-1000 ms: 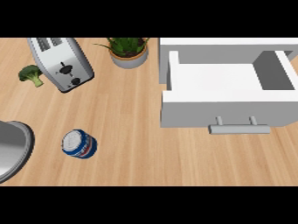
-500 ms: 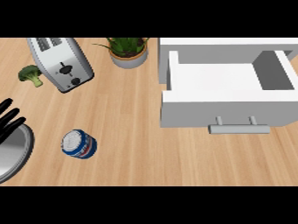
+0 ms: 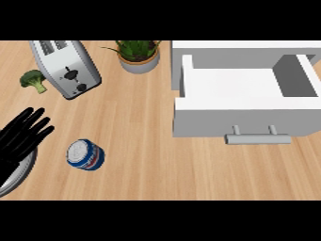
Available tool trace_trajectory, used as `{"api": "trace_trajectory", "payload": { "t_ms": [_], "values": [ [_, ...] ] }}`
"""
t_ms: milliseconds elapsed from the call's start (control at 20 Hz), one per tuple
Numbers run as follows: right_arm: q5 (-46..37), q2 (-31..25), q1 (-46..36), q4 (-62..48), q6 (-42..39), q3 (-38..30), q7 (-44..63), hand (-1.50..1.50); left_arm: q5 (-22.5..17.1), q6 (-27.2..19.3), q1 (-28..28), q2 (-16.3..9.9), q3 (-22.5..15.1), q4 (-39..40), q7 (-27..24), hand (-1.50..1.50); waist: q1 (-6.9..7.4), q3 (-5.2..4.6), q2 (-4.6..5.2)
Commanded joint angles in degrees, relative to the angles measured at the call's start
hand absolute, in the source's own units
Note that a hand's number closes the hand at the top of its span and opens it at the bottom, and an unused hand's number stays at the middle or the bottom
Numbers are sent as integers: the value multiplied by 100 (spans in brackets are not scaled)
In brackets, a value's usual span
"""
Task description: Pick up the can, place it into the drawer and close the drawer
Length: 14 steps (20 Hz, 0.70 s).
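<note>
Down on the wooden counter point(image 3: 142, 155), the can point(image 3: 85, 155) stands upright, its round silver end turned up toward the camera and its blue, white and red label showing around the rim. It serves as the landmark for everything else. Just to the can's left, and slightly farther from the robot, is the left hand point(image 3: 17, 138): black, spread wide, the fingers straight and fanned toward the far side of the counter. It holds nothing. A strip of bare wood separates the nearest finger from the can, so the two are close but not touching. Below the hand, at the view's left edge, a grey curved surface point(image 3: 13, 176) shows; it is the rim of a round silver object on the counter.

Far to the can's right and farther back stands the white drawer point(image 3: 250, 110), pulled open, with its pale interior showing nothing inside and its grey bar handle point(image 3: 258, 138) on the front panel facing the robot. The can is well apart from it, outside the drawer altogether.

Beyond the can, toward the back of the counter, a silver toaster point(image 3: 65, 68) sits at an angle. A piece of broccoli point(image 3: 34, 80) lies just left of the toaster. A potted plant point(image 3: 139, 55) with green leaves stands to the toaster's right, between it and the drawer's cabinet.

The right hand does not appear anywhere.
</note>
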<state>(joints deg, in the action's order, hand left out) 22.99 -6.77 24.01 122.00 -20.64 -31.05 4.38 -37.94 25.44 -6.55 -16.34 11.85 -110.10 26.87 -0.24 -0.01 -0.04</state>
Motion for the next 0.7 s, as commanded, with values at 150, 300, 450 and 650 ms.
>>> {"api": "trace_trajectory", "payload": {
  "t_ms": [150, 300, 450, 650],
  "values": [
    [92, 251, 317, 211, -491, -224, -47, -150, 1031, 164, 249, 376, -197, 752, -601, -150, -14, 0, 0],
    [73, 266, 253, 270, -455, -289, 11, -150, 1706, 122, 396, 714, -428, 1403, -1127, -150, -25, -1, 4],
    [210, 181, 71, 218, -411, -380, 302, -150, 1900, 276, 463, 649, -207, 1902, -1607, -150, -14, -1, 4],
    [263, 412, 255, 368, -528, -351, 290, -150, 2640, 337, 381, 835, -204, 2754, -2704, -150, -42, -5, 7]
  ]
}}
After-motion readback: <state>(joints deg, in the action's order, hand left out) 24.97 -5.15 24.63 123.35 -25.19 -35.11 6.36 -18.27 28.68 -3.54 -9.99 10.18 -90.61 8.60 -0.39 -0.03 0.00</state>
